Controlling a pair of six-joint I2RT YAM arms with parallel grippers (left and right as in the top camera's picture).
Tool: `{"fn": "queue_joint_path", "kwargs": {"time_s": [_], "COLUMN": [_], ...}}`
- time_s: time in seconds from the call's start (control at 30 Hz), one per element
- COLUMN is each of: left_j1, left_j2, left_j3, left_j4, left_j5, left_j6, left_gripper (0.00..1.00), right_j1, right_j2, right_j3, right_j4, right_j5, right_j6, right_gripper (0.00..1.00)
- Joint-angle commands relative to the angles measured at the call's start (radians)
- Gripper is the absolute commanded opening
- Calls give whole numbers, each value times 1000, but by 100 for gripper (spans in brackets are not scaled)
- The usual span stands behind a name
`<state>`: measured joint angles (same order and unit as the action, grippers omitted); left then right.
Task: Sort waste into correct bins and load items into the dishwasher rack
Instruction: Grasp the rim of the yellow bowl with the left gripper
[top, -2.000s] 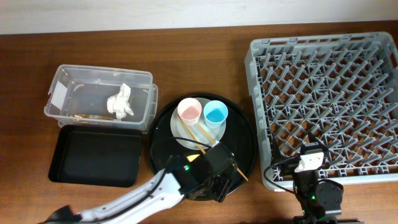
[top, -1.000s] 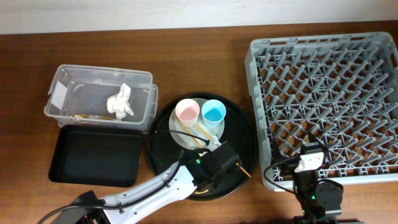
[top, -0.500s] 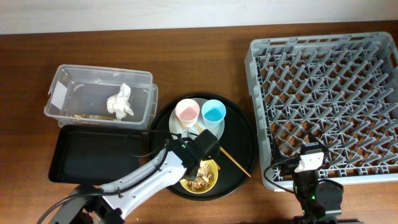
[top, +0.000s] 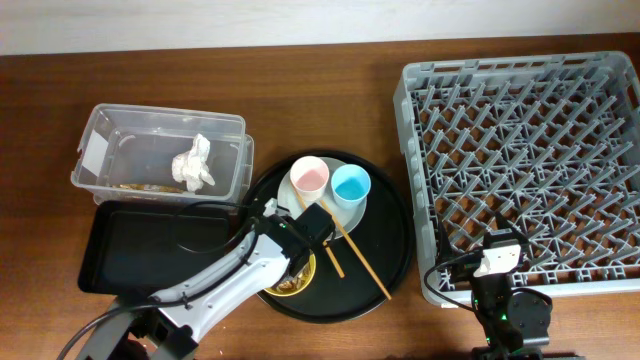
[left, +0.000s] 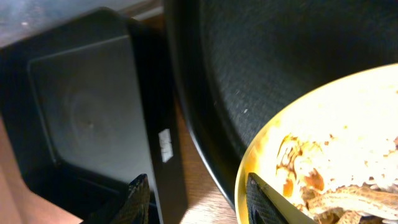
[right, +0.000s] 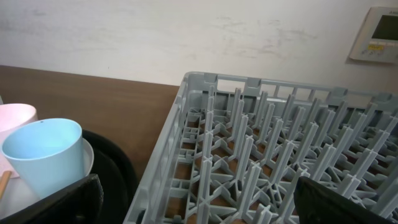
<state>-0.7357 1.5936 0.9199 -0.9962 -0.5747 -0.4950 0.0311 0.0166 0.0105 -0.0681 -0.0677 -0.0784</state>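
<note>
The yellow bowl (top: 288, 280) holds brownish-white food scraps (left: 336, 180) and sits at the front left of the round black tray (top: 385, 245). My left gripper (top: 303, 245) is open over the bowl's left rim (left: 244, 180). One finger is just inside the rim and the other hangs over the shallow black tray (left: 81, 118). The pink cup (top: 309, 178) and blue cup (top: 351, 185) stand on the pale plate (top: 345, 208). Two chopsticks (top: 352, 248) lie across the round tray. My right gripper (top: 497, 263) is open and empty at the grey rack's (top: 530, 150) front edge.
The clear tub (top: 110, 140) at the left holds a crumpled white tissue (top: 195, 163) and a thin brownish piece (top: 140, 187). The shallow black tray (top: 150, 250) lies in front of it. The rack (right: 261, 143) and blue cup (right: 43, 152) show in the right wrist view.
My left gripper has moved left across the round tray. The yellow bowl came into view and now sits further left. The chopsticks and cups have shifted a little. The right arm has not moved.
</note>
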Motion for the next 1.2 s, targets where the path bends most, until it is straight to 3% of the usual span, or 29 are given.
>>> {"fn": "queue_joint_path", "kwargs": {"time_s": [0.0, 0.1, 0.23, 0.27, 0.4, 0.43, 0.6, 0.93, 1.1, 1.17], "left_j1": [12, 12, 12, 12, -3, -13, -109, -111, -120, -120], "left_j2": [4, -18, -111, -136, -180, -176, -53, 13, 79, 84], "left_j3": [-5, 43, 108, 117, 119, 113, 94, 92, 92, 92], "left_j4": [-5, -23, -55, -57, 27, 49, 151, 161, 171, 176], "left_j5": [-62, -69, -56, -6, 546, 566, 552, 434, 447, 447], "left_j6": [-13, -13, -13, -13, -13, -14, -37, -89, -89, -89], "left_gripper": [50, 50, 70, 70, 47, 45, 43, 35, 34, 21], "right_j1": [-6, -6, -6, -6, -6, -6, -6, -6, -6, -6], "right_j2": [-4, -4, -4, -4, -4, -4, -4, -4, -4, -4], "right_j3": [-5, -5, -5, -5, -5, -5, -5, -5, -5, -5], "right_j4": [-5, -5, -5, -5, -5, -5, -5, -5, -5, -5], "right_j5": [9, 9, 9, 9, 9, 9, 9, 9, 9, 9], "right_j6": [7, 7, 7, 7, 7, 7, 7, 7, 7, 7], "right_gripper": [99, 99, 99, 99, 99, 99, 99, 99, 99, 99]}}
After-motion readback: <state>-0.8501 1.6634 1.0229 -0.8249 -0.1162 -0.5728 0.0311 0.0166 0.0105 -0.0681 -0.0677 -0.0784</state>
